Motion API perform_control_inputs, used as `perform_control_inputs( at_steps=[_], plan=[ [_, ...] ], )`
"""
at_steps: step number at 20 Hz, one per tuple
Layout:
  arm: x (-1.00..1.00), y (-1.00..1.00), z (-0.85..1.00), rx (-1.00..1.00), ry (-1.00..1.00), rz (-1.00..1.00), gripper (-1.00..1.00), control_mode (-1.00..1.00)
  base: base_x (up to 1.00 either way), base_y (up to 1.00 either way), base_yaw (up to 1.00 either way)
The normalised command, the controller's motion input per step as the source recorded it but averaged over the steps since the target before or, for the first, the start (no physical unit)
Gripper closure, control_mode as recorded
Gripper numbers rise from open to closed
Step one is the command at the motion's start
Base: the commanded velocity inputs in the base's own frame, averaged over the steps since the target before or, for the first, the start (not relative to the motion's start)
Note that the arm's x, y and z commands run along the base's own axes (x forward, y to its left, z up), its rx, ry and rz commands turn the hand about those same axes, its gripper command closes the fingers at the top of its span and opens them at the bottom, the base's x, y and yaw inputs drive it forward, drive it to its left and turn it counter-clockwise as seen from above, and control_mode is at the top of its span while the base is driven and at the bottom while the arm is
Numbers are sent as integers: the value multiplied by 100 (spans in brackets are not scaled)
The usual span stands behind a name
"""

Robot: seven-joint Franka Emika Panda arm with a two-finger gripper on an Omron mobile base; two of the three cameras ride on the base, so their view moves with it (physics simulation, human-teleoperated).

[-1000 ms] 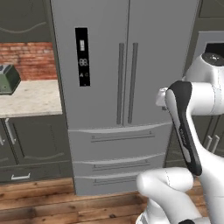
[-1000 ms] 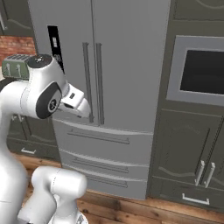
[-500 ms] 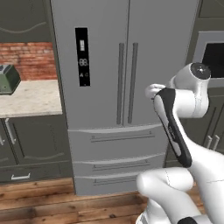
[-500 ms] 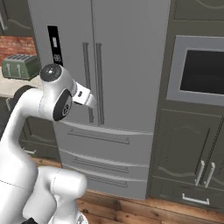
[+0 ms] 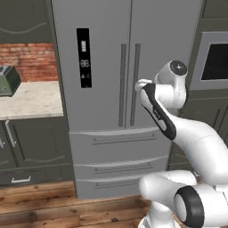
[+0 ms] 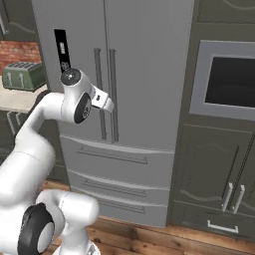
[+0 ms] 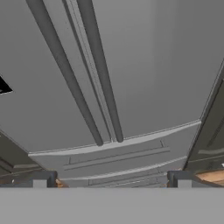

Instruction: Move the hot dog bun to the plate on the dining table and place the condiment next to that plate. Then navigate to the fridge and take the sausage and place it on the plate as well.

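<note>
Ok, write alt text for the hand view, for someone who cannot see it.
A closed grey fridge seen close up and tilted, its two long door handles running side by side down to the drawer below. The open gripper shows its two dark fingertips at the bottom, holding nothing.

Arm swung forward; gripper [image 7: 111,178] now closer to fridge [image 5: 111,67] door handles [image 5: 128,84].

"88" readout on the fridge [image 5: 133,67] door's black display panel [image 5: 84,58], small icons unreadable
</note>
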Motion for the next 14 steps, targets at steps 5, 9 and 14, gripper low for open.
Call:
perform_control_inputs(
  at_steps=[5, 9, 14],
  plan=[
    [93, 0, -9, 0, 0, 0, -100, -100, 0, 0, 0],
    [87, -2, -23, 0, 0, 0, -100, -100, 0, 0, 0],
    [74, -11, -33, 0, 1, 0, -100, -100, 0, 0, 0]
  ],
)
